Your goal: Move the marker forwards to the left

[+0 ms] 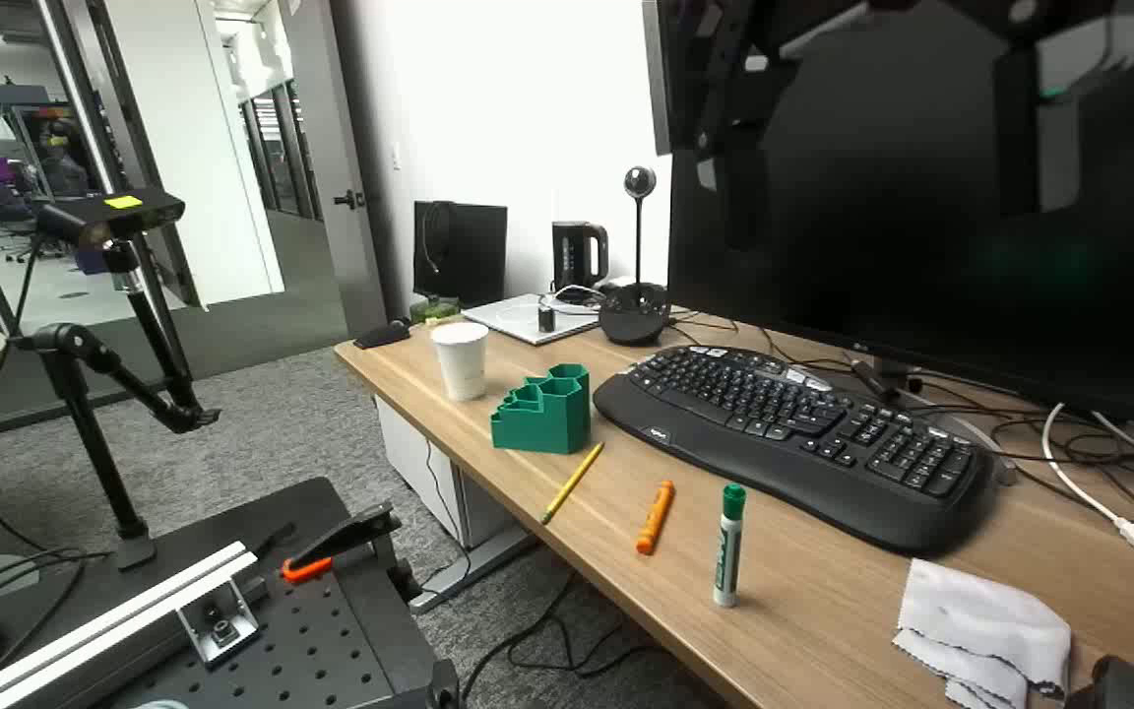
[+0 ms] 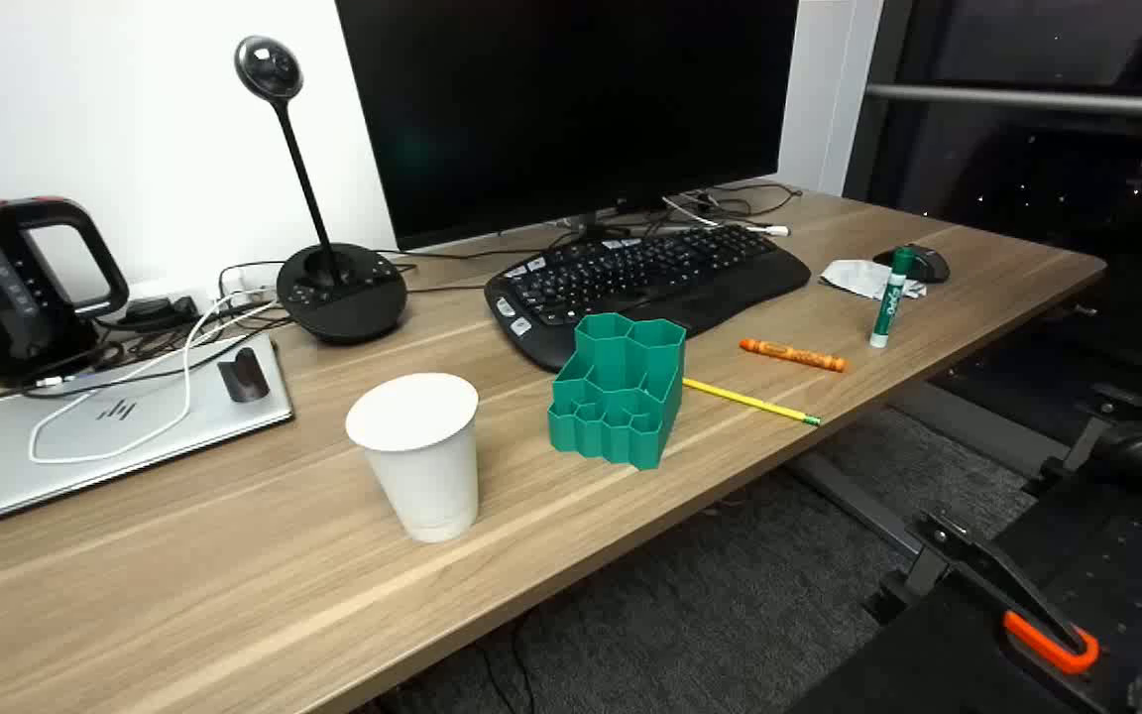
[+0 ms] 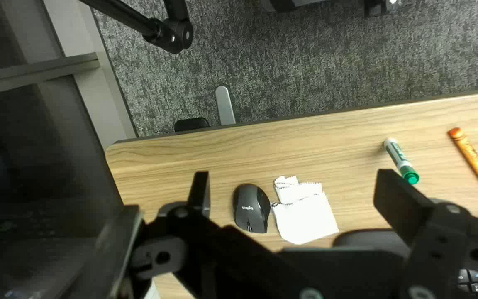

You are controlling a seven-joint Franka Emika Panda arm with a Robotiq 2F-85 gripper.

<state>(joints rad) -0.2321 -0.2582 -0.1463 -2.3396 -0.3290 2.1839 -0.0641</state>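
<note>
The marker stands upright on the desk with its green cap up and pale end down, its white body carrying a green label. It shows in both exterior views (image 1: 728, 547) (image 2: 889, 305), between the orange crayon and the white cloth. It also shows in the wrist view (image 3: 399, 160), just beyond the right finger and outside the gap between the fingers. My gripper (image 3: 297, 183) is open and empty, high above the desk over the mouse and cloth. Blurred dark gripper parts also hang at the top right in an exterior view. Nothing touches the marker.
An orange crayon (image 1: 657, 517), a yellow pencil (image 1: 573, 483), a green honeycomb holder (image 1: 552, 414) and a white cup (image 1: 461, 362) stand or lie along the desk's front. Behind are a black keyboard (image 1: 793, 433) and monitor (image 2: 591, 109). A white cloth (image 3: 305, 218) lies beside the mouse (image 3: 250, 207).
</note>
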